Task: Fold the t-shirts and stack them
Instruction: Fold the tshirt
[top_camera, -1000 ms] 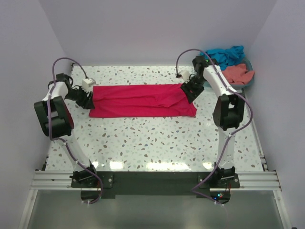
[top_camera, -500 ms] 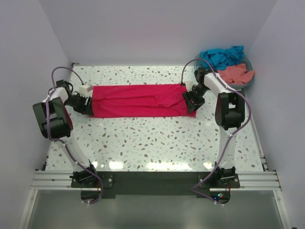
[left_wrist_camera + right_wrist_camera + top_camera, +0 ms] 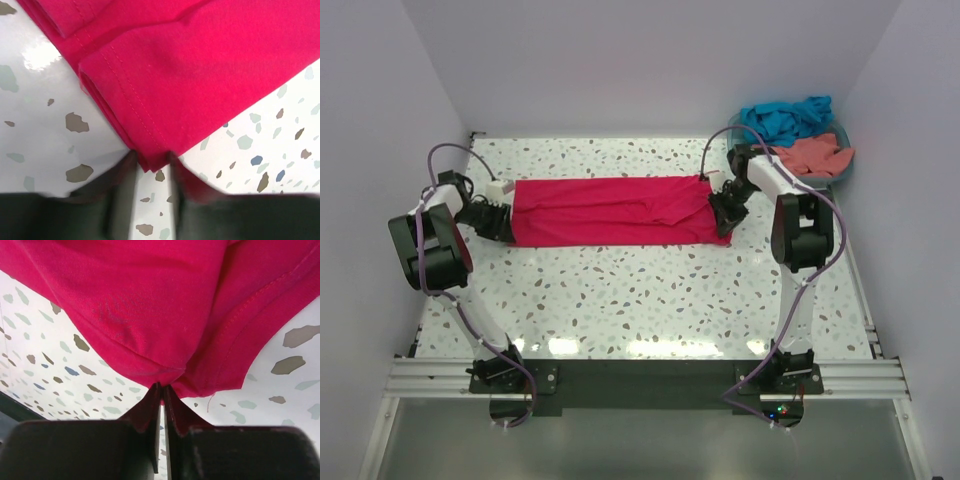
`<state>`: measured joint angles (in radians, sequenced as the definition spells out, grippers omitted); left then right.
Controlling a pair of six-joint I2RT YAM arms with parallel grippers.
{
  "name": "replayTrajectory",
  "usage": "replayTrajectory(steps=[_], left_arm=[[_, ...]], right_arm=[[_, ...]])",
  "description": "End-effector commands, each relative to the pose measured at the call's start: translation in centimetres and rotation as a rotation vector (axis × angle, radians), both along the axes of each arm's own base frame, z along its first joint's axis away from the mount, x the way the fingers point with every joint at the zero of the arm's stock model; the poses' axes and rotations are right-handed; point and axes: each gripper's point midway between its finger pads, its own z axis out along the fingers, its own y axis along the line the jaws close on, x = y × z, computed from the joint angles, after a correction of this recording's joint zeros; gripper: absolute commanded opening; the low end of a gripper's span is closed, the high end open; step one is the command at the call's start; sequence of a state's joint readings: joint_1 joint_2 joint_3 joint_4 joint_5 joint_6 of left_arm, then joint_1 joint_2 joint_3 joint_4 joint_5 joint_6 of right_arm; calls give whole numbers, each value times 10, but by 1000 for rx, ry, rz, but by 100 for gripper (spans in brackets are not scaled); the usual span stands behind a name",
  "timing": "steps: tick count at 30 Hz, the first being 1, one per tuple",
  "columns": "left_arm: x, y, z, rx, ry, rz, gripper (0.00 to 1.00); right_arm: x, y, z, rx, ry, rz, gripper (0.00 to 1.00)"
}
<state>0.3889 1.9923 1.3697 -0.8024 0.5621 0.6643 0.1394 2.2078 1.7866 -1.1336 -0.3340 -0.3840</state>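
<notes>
The crimson-pink t-shirt [image 3: 615, 210] lies folded into a long flat band across the back of the table. My left gripper [image 3: 508, 225] is at its near left corner. In the left wrist view that layered corner [image 3: 150, 150] pokes between the jaws of the left gripper [image 3: 152, 160], which stand apart with table showing between them. My right gripper [image 3: 723, 215] is at the shirt's right end. The right wrist view shows the right gripper [image 3: 162, 386] shut, with the shirt's hem [image 3: 165, 375] bunched at its tips. The teal-blue t-shirt [image 3: 785, 115] and the salmon-coral t-shirt [image 3: 815, 152] are piled in the basket.
A teal plastic basket [image 3: 844, 166] sits at the back right corner, just behind the right arm. White walls close in the table on the left, back and right. Speckled tabletop [image 3: 640, 290] stretches between the shirt and the arm bases.
Both grippers came down onto the ends of the crimson-pink shirt. The right jaws closed on its right hem. The left jaws narrowed around the left corner.
</notes>
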Motion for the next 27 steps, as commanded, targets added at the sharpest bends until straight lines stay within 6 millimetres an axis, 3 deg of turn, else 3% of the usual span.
replayTrajectory(steps=[1,3,6,14,17,24,27], left_arm=[[-12,-6,-3,-41,42,12,29],[-16,-4,-4,-26,57,8,12],[-23,0,-4,-6,69,8,0],[-37,2,0,19,71,-17,0],[-43,3,2,33,77,-32,0],[-65,1,11,71,84,-89,0],[-72,-1,13,75,84,-108,3]], right_arm=[[1,-1,-1,-11,4,3,1],[0,-9,-3,-49,3,9,0],[-3,-17,-2,-93,-7,24,0],[-8,-24,16,-120,-60,40,0],[-21,-26,22,-119,-30,52,0],[-72,-27,19,-107,70,67,0],[-79,-20,24,-75,70,58,0]])
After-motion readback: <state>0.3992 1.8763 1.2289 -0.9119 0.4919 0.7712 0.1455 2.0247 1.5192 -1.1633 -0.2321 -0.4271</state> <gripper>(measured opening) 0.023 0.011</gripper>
